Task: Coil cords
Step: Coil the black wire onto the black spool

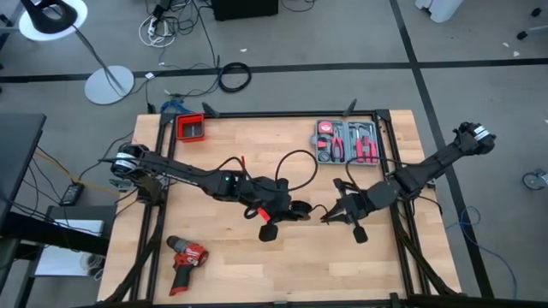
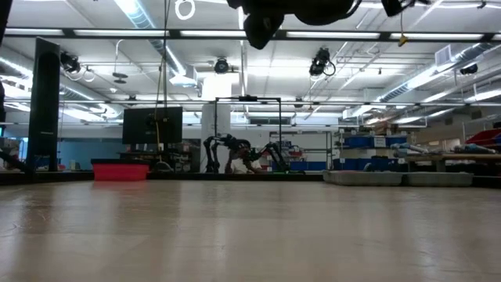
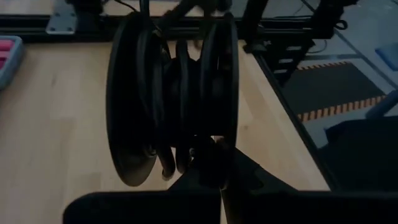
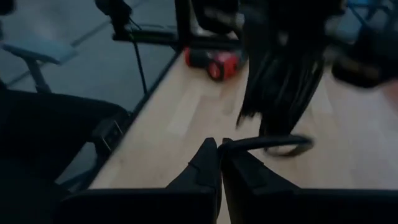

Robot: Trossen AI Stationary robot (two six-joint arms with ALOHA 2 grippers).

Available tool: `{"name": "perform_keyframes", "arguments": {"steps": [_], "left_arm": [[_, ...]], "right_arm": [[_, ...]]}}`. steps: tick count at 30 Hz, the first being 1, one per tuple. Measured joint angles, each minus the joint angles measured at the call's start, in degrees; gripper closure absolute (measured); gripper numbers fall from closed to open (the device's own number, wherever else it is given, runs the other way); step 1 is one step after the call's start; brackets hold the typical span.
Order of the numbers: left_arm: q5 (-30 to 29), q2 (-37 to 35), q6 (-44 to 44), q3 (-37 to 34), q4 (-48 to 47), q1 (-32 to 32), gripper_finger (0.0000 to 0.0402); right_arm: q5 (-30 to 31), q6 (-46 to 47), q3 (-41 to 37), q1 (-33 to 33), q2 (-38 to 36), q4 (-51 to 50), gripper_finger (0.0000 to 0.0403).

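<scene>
Though coiled, cord (image 3: 180, 93) in left claw (image 3: 214, 177)

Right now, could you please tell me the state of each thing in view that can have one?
cord: partly coiled into loops, held above the table by both grippers
left gripper: shut on the coiled loops
right gripper: shut on the cord's free strand
tool case: open, tools inside
red drill: lying on its side, untouched
red bin: upright
</scene>
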Motion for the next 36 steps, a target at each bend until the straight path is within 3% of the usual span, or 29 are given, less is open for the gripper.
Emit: {"name": "perform_keyframes", "arguments": {"steps": [10,20,26,36], "left_arm": [[2.6,1.7,-3.1,0.1,-1.1,0.8,0.0402],[7.3,4.1,-3.6,0.0,3.1,2.2,0.0402],[11.6,5.1,-3.9,0.0,4.2,2.2,0.0402],[13.0,5.3,-2.0,0.0,8.1,2.2,0.0402]], "right_arm": [[-15.7,2.1,4.9,-5.6,0.1,-4.6,0.0395],[-21.6,-0.2,5.0,-10.9,4.5,3.6,0.0394],[-25.2,-4.2,7.1,-14.9,5.7,1.1,0.0394],[-24.4,-5.8,7.8,-17.7,6.9,8.3,0.0392]]}}
